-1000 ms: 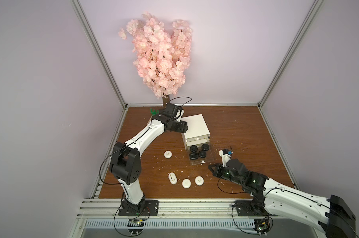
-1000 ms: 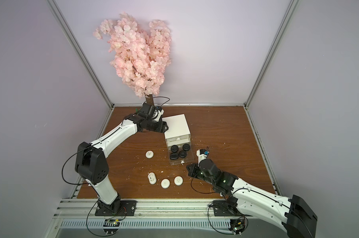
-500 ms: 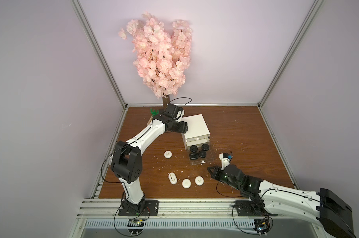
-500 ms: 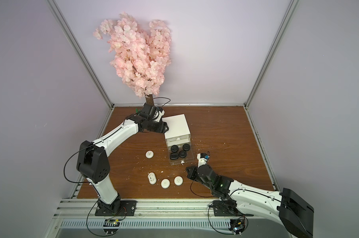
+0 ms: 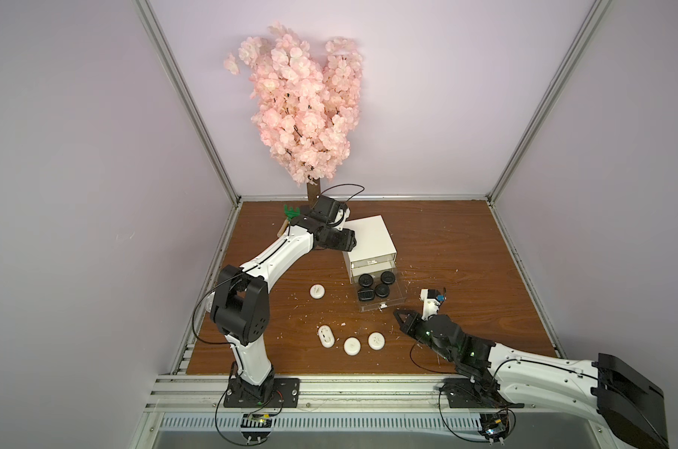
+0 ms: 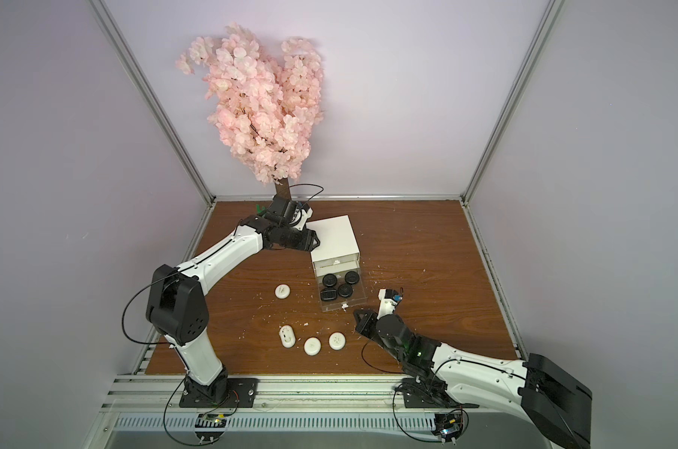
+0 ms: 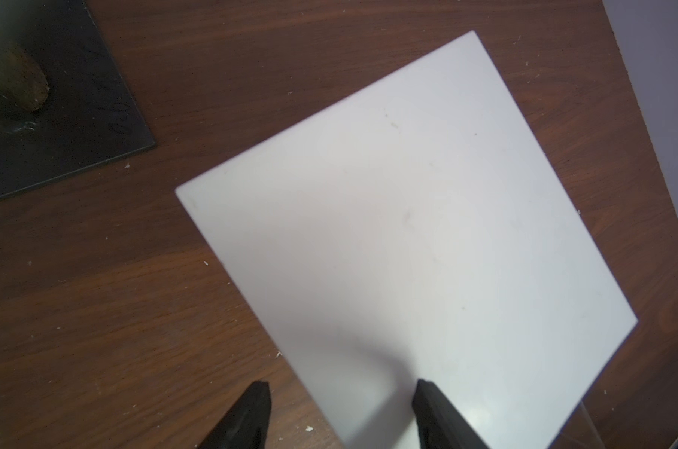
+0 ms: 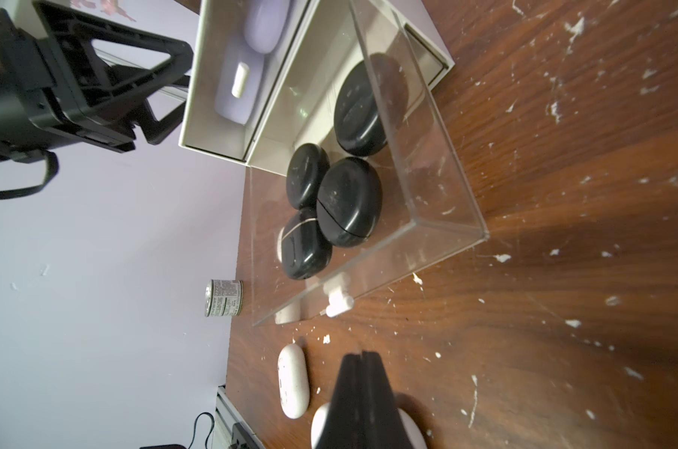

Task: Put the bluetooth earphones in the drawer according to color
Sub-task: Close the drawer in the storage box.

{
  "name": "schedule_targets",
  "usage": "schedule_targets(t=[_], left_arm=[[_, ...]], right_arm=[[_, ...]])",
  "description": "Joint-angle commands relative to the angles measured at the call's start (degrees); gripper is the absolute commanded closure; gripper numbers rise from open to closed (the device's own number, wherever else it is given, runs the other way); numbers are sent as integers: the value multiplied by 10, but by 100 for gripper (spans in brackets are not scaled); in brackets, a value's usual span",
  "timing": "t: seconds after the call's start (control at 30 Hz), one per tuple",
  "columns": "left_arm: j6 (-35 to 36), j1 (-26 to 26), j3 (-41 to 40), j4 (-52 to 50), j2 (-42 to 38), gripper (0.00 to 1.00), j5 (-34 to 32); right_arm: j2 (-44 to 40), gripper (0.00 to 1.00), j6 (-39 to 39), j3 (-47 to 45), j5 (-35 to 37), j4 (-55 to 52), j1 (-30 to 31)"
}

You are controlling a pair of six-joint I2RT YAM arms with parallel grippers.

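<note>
Black earphone cases [image 8: 349,202], four in number, lie inside the pulled-out lowest drawer [image 8: 426,155] of the white cabinet [image 5: 368,237]. Lavender cases [image 8: 267,23] show in a drawer above.

Four white cases [image 5: 352,345] lie on the counter [image 5: 465,252], three near the right gripper [image 8: 362,355] and one nearer the cabinet.

The right gripper has its jaws together and holds nothing; its tips are close by a round white case. The left gripper [image 7: 341,385] has its jaws apart, straddling a side edge of the cabinet top. Contact cannot be confirmed.

Assessment: the cases look light, rigid, glossy and domed, so they are likely to slip. Take hold low across the narrow flanks, squarely.

Markings: the tin can [image 8: 224,298] carries a printed label, which is illegible. No brand is readable on any case.
</note>
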Motion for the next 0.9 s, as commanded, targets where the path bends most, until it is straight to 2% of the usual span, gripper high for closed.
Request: schedule_targets(t=[0.0, 0.87], left_arm=[[-5, -11, -6, -15, 23, 39, -4], [-8, -18, -6, -15, 38, 43, -6]], right_arm=[[8, 100, 4, -1, 23, 45, 3], [78, 100, 11, 4, 39, 109, 3]])
